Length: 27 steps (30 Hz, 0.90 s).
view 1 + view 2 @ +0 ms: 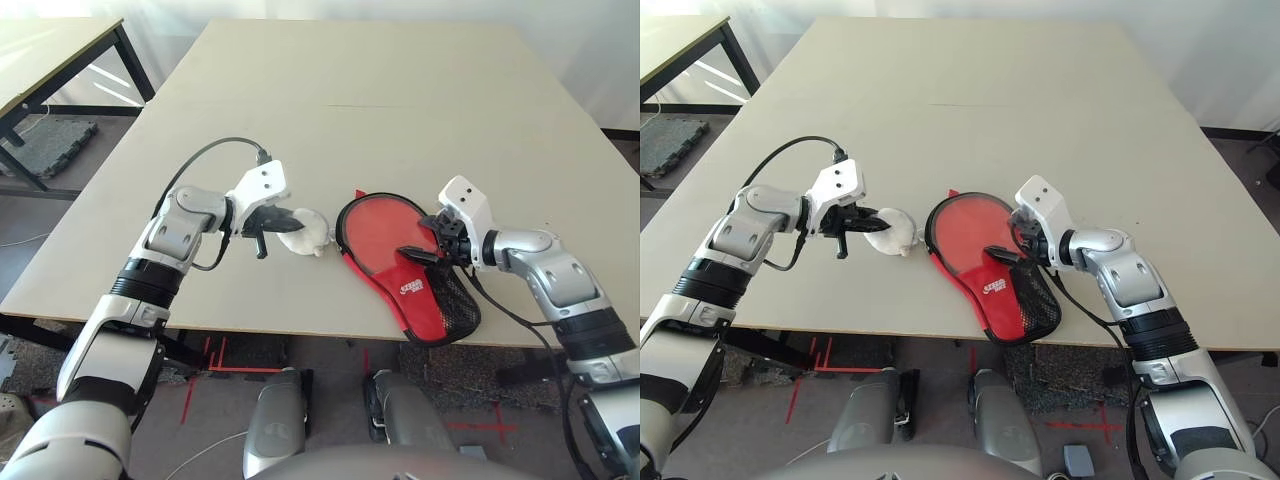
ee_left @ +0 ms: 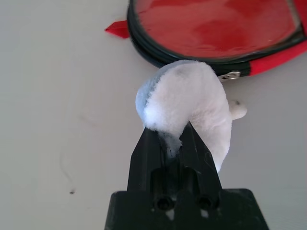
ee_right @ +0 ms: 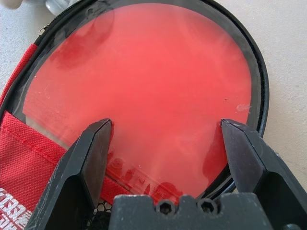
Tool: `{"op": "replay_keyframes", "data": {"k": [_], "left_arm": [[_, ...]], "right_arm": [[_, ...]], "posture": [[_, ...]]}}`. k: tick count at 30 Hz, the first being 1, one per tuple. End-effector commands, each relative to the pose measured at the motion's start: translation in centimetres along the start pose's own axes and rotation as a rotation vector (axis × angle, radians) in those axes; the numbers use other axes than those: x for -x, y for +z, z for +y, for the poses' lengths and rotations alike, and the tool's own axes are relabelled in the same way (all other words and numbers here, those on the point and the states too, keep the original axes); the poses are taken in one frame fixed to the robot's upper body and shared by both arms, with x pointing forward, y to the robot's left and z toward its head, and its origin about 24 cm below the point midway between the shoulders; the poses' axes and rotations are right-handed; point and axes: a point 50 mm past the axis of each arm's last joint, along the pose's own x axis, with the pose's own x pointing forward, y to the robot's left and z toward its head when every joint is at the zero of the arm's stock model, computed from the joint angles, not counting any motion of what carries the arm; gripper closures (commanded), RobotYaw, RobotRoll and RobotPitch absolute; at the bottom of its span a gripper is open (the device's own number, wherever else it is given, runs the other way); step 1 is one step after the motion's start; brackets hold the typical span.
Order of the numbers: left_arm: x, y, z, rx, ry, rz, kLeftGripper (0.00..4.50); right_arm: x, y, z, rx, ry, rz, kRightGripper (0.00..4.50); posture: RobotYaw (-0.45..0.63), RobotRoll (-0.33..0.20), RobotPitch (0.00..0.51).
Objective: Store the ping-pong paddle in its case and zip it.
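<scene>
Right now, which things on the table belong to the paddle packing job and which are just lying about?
Part of the job:
- the case
- the paddle, its red blade showing inside the case
- the right gripper, open over the blade

Just there:
- the plush, pinched in the left gripper

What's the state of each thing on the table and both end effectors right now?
Case: lying flat on the table, clear round window up, zip looks closed around the round end.
Paddle: inside the case, red blade showing through the window.
Plush: pinched, beside the case's zip.
Left end effector: shut on the plush.
Right end effector: open, over the case.
</scene>
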Motion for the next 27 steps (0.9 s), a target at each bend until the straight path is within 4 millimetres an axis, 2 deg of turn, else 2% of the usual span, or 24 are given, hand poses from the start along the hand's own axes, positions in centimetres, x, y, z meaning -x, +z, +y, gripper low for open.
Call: {"op": "replay_keyframes", "data": {"k": [1, 11, 15, 21, 27], "left_arm": [[-0.3, 0.3, 1.0, -0.037, 0.054, 0.015, 4.47], [-0.8, 0.8, 3.8, -0.106, 0.199, 0.073, 4.47], [-1.7, 1.2, 4.6, -0.135, 0.263, 0.077, 4.47], [-3.5, 3.3, 5.6, -0.163, 0.406, 0.018, 4.47], [-5.5, 5.5, 5.5, -0.202, 0.488, -0.027, 4.47]], "right_arm": [[-0.5, -2.3, 0.8, -0.034, 0.023, 0.094, 0.0], [-0.4, -3.1, 1.4, -0.069, 0.024, 0.11, 0.0], [-0.3, -3.7, 1.9, -0.085, 0.027, 0.121, 0.0], [0.0, -4.0, 1.9, -0.099, 0.016, 0.123, 0.0], [0.2, -4.3, 2.2, -0.117, 0.01, 0.127, 0.0]], "posture": [[0.03, 0.0, 0.104], [0.01, 0.0, 0.113], [0.0, 0.0, 0.112], [-0.01, 0.0, 0.113], [-0.03, 0.0, 0.118]]}}
